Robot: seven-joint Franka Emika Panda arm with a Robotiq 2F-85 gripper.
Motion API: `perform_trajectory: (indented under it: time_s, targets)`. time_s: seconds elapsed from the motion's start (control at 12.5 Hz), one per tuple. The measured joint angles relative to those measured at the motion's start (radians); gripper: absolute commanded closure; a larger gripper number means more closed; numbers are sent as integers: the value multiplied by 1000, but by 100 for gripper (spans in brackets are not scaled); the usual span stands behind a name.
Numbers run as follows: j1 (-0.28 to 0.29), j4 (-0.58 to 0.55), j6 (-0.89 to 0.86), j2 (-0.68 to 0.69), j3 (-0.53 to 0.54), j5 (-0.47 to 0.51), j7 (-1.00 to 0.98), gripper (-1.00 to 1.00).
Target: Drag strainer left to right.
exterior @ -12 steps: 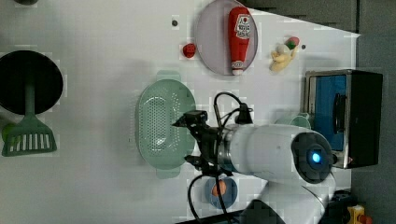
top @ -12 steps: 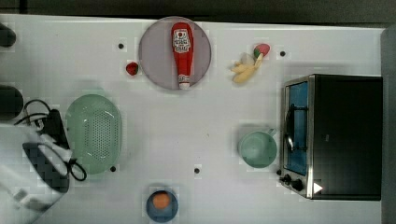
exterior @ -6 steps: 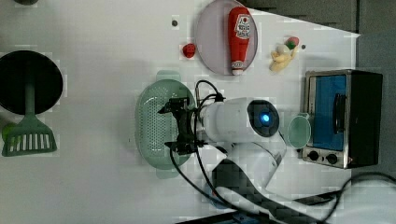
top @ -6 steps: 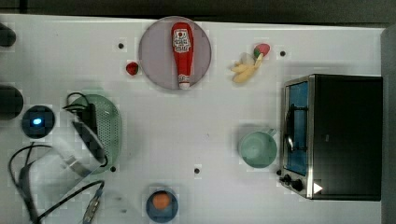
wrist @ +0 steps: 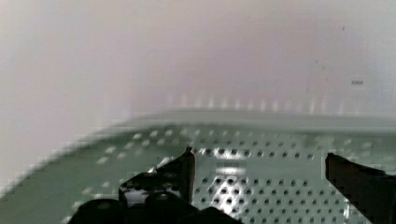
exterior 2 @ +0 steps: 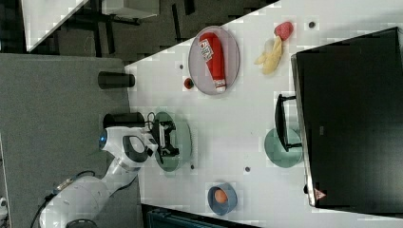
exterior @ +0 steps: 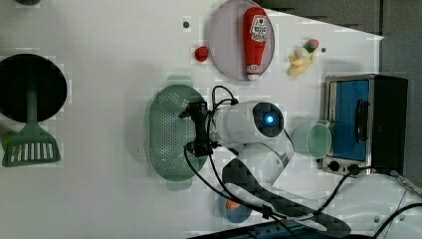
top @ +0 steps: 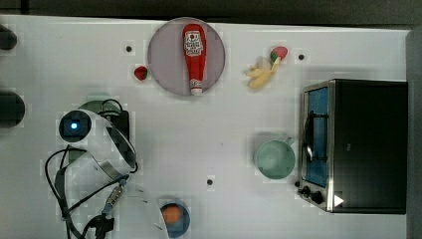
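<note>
Now I see the white table (top: 239,129) carrying everything, with the toaster oven (top: 356,144) at the top view's right. My arm (exterior: 249,124) reaches over the strainer (exterior: 166,132), which sits at the left view's centre-left, well apart from the grey plate (top: 169,55) holding the ketchup bottle (top: 193,56). The gripper (wrist: 259,172) hangs inside the basin, fingers (wrist: 182,170) spread wide over the perforated bottom, pinching nothing. The mint mug (top: 273,158) stands just beside the oven; a small blue bowl (top: 175,219) lies near the arm's base.

Bright, even light; blocky pictures, wrist view blurred with soft glare.
</note>
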Motion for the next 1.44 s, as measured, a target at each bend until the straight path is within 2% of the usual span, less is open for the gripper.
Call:
perform_trajectory:
  time_s: [0.16, 0.48, 0.64, 0.8, 1.12, 1.28, 1.44]
  targets:
    - [30, -10, 24, 2, -34, 1, 4, -100]
    - [16, -4, 21, -29, -12, 1, 8, -100]
    - [31, -12, 39, -34, -31, 2, 8, -100]
    - [22, -8, 29, -31, -34, -2, 8, -100]
    - [-21, -86, 38, -56, -39, 7, 4, -100]
    - [-66, -123, 17, -78, -23, 4, -3, -100]
    - [-92, -125, 26, -82, -33, 16, -44, -100]
